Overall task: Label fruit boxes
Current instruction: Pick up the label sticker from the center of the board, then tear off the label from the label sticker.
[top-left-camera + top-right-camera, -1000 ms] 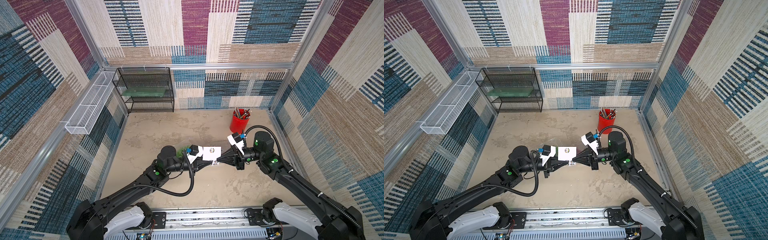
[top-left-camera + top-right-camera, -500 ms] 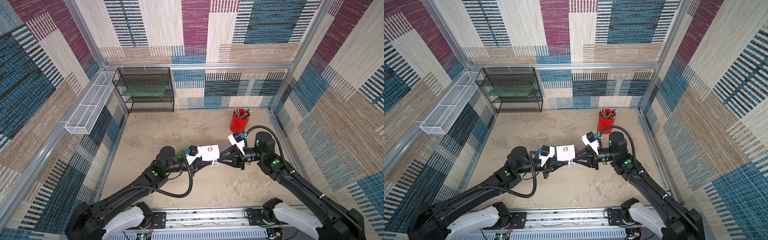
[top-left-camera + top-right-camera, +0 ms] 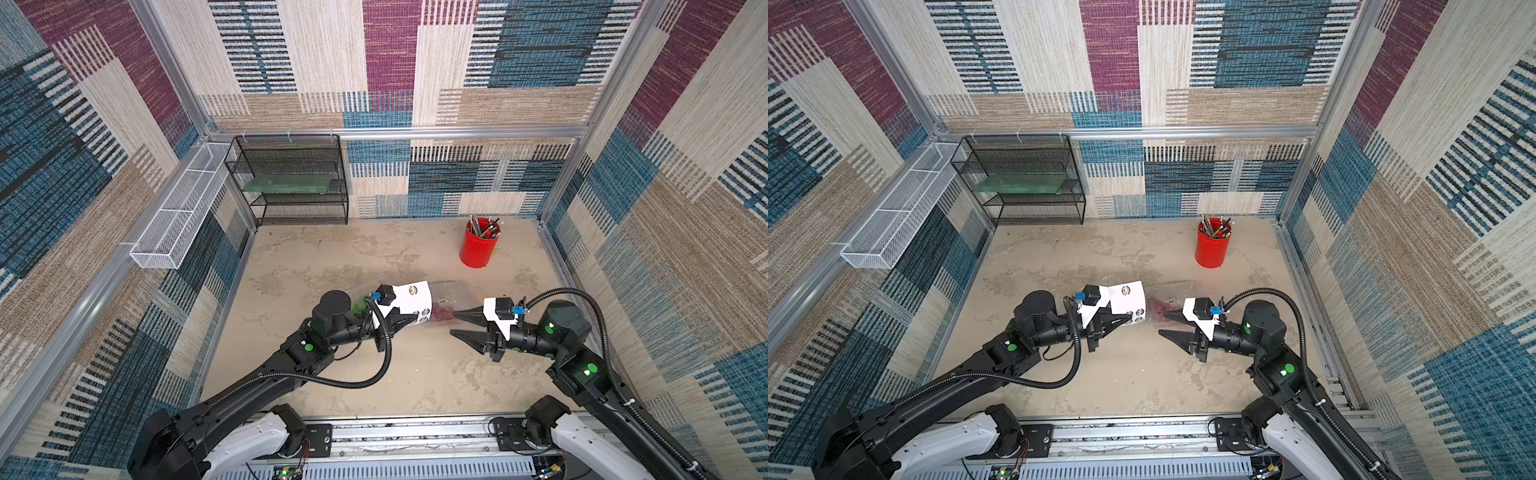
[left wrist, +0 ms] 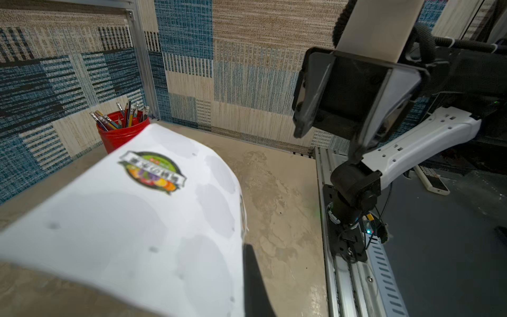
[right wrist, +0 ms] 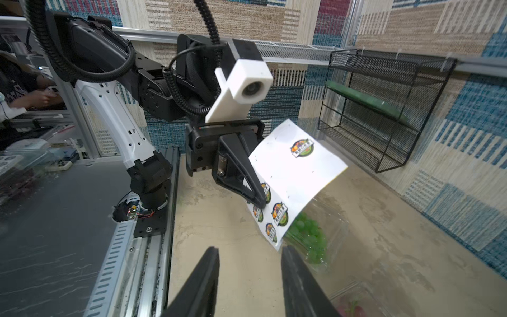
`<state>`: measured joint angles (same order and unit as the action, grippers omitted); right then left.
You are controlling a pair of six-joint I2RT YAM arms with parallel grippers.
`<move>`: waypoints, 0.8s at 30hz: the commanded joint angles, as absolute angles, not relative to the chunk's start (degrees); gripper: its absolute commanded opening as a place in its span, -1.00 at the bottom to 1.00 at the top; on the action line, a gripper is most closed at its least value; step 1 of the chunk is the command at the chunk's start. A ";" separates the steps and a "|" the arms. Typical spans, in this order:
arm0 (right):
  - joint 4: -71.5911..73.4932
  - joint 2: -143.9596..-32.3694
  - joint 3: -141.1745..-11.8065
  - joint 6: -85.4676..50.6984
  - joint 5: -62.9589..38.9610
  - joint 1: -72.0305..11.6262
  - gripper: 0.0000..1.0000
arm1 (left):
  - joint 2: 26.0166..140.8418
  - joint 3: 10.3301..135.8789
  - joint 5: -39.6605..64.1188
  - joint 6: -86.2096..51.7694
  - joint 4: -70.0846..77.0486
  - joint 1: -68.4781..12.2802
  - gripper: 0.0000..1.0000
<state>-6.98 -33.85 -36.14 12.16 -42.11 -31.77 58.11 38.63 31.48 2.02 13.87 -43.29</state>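
While the left fingers (image 5: 241, 170) are clamped shut on the sticker sheet (image 5: 296, 170), holding it curled and clear of the worktop (image 3: 332, 266), the right fingers (image 5: 203, 274) stand apart with nothing visible between them.

Sheet: 1 printed sticker out toward the free end and a cluster of about 4 right at the left fingertips. In the left wrist view the rest looks like peeled blanks.

Boxes: 2, both on the worktop.
- The green-grape box (image 5: 310, 236) sits below the sheet's hanging corner, under the left fingers.
- The red-grape box (image 3: 442, 309) lies between the 2 sets of fingertips, with 1 right finger over its near edge.
- There is a small round spot on the red-grape box lid (image 3: 444, 298), about sticker size, that looks like a label already in place. I can't confirm a label on the green-grape box.

Step, my read: this is the peel phase. The left side is acting as sheet holder, and the right side is open and facing the sticker cluster, close to the sheet but not touching it.

Next move needs:
- Bring the right fingers in on 1 sticker's edge beside the left fingertips.
- Pinch the sticker only, not the backing.
- Keep the left grip firm so the sheet gives counter-tension while peeling.
- Carry the sticker down to a lid and press it flat.

The green-grape box is the likelier target for the right fingers. The sheet is floppy and curved, so expect it to flex away on contact.
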 commanded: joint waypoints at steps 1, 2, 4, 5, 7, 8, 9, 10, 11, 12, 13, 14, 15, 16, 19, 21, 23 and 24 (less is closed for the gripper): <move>-6.78 -33.68 -36.75 19.98 -34.55 -35.72 -0.16 | 58.39 39.17 32.21 7.29 10.22 -43.42 -1.00; -8.03 -34.14 -37.47 21.94 -32.99 -37.60 -0.16 | 58.47 39.30 32.65 7.89 9.66 -43.42 -1.00; -10.71 -35.55 -39.09 25.60 -30.71 -40.95 -0.16 | 58.72 39.54 32.70 8.58 8.86 -43.42 -1.00; -12.08 -36.45 -39.97 27.55 -29.50 -42.45 -0.17 | 58.71 39.59 34.75 8.78 8.79 -43.51 -1.00; -13.78 -38.42 -41.23 29.84 -27.30 -44.87 -0.17 | 58.93 39.64 35.15 8.94 8.72 -43.51 -1.00; -14.31 -39.56 -41.81 30.70 -26.70 -45.87 -0.17 | 59.00 39.65 35.28 8.96 8.71 -43.59 -1.00; -14.35 -40.60 -42.16 31.37 -26.33 -46.66 -0.17 | 59.11 39.84 35.50 9.05 8.55 -43.59 -1.00; -14.33 -41.37 -42.42 31.78 -26.28 -47.23 -0.18 | 59.11 39.82 35.64 9.14 8.48 -43.68 -1.00; -13.88 -42.31 -42.58 32.10 -26.08 -47.71 -0.18 | 59.22 39.82 35.81 9.14 8.53 -43.68 -1.00; -13.29 -43.11 -42.53 32.17 -25.81 -48.03 -0.18 | 59.11 39.83 36.11 9.35 8.53 -43.76 -1.00; -12.95 -43.71 -42.51 32.29 -25.68 -48.16 -0.19 | 59.07 39.82 36.16 9.57 8.53 -43.84 -1.00; -12.75 -44.48 -42.61 32.51 -25.64 -48.19 -0.20 | 59.11 39.83 36.13 9.74 8.53 -43.86 -1.00; -12.66 -45.33 -42.84 32.78 -25.62 -48.25 -0.20 | 59.15 39.85 36.41 9.96 8.52 -43.86 -1.00; -12.66 -45.87 -43.02 33.00 -25.58 -48.24 -0.21 | 59.01 39.94 36.70 10.16 8.53 -43.92 -1.00; -12.48 -47.03 -43.18 33.83 -25.19 -48.25 -0.21 | 58.81 39.92 37.53 11.06 8.39 -43.97 -1.00; -11.94 -47.58 -42.99 33.92 -24.59 -48.25 -0.21 | 58.74 40.03 37.87 11.66 7.96 -44.03 -1.00; -11.84 -47.96 -43.12 33.68 -23.58 -48.21 -0.21 | 58.69 39.91 38.01 12.10 7.90 -44.12 -1.00; -11.94 -48.10 -43.22 33.67 -23.35 -48.23 -0.21 | 58.70 39.83 38.06 12.20 7.90 -44.12 -1.00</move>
